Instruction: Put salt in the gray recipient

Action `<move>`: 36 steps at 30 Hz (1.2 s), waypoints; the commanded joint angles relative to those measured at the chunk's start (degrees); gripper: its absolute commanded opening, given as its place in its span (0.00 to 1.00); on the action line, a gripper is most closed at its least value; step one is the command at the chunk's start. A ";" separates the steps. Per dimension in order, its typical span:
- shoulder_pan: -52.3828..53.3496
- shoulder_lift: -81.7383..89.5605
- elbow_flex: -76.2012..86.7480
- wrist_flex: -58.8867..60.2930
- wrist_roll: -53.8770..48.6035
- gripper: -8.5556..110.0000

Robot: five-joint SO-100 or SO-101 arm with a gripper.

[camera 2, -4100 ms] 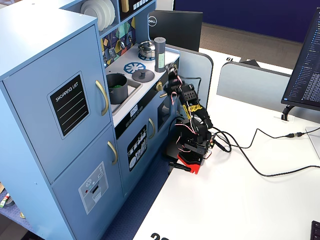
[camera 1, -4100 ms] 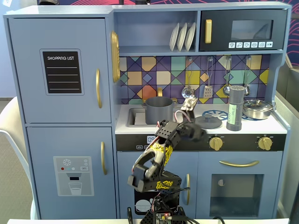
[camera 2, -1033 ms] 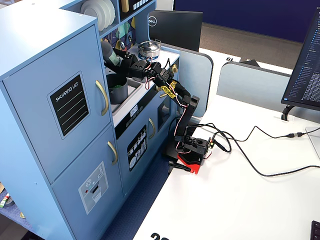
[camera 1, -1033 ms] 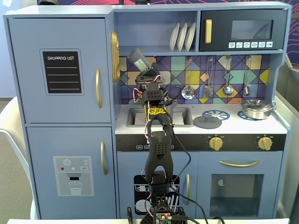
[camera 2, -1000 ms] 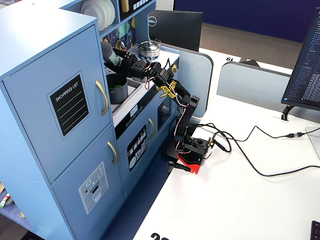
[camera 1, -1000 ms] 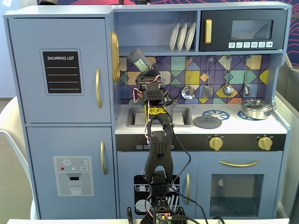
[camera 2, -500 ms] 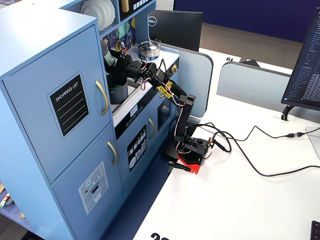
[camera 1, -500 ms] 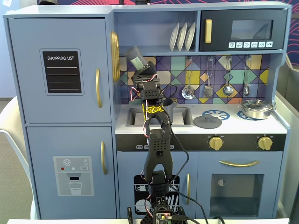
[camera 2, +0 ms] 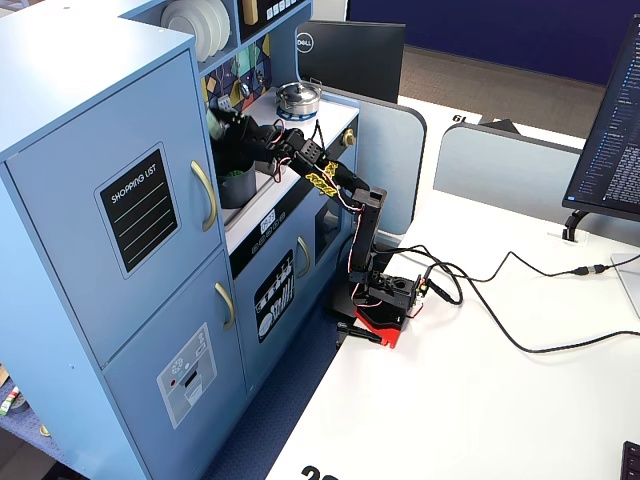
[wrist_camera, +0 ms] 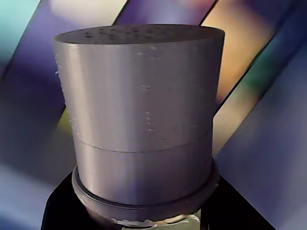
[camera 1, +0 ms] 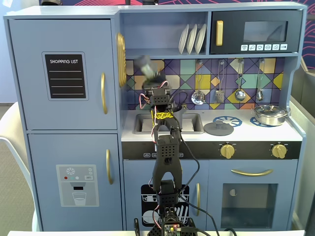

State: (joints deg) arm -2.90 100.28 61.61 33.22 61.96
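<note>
Holding gray salt shaker (wrist_camera: 139, 124), gripper (camera 1: 150, 78) jaws clenched round its base, raised above sink (camera 1: 142, 123). Holed top faces up, tilted left. Dark gray pot (camera 2: 236, 185) sits below. Likely next: tip shaker over pot and shake.

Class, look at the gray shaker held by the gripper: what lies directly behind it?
In the wrist view, the gray shaker hides most of the background; around it the colourful tiled backsplash shows, blurred. The gripper holds it raised before those tiles.
</note>
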 commanded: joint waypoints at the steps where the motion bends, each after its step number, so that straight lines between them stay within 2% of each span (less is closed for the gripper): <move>1: 1.93 -1.58 -10.28 10.02 0.53 0.07; 4: 3.08 -2.37 -11.51 24.61 2.90 0.07; 6: 2.55 -2.29 -9.49 27.16 3.34 0.07; 8: 1.49 -2.02 -8.00 23.29 2.64 0.07; 11: 0.00 -0.88 -5.19 9.05 -3.69 0.07; 13: 0.88 -0.79 -5.71 2.55 -14.85 0.07; 16: 7.29 -0.70 -7.56 3.52 -38.14 0.07; 21: 24.70 0.88 -5.71 8.88 -80.86 0.07; 23: 31.82 1.76 -3.34 7.12 -100.28 0.07; 25: 38.67 2.11 -0.44 -1.05 -116.81 0.07; 30: 47.99 1.85 6.94 -15.64 -142.65 0.07; 36: 51.59 2.02 18.02 -24.08 -149.24 0.07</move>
State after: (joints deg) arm 46.67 97.73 76.55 15.73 -77.17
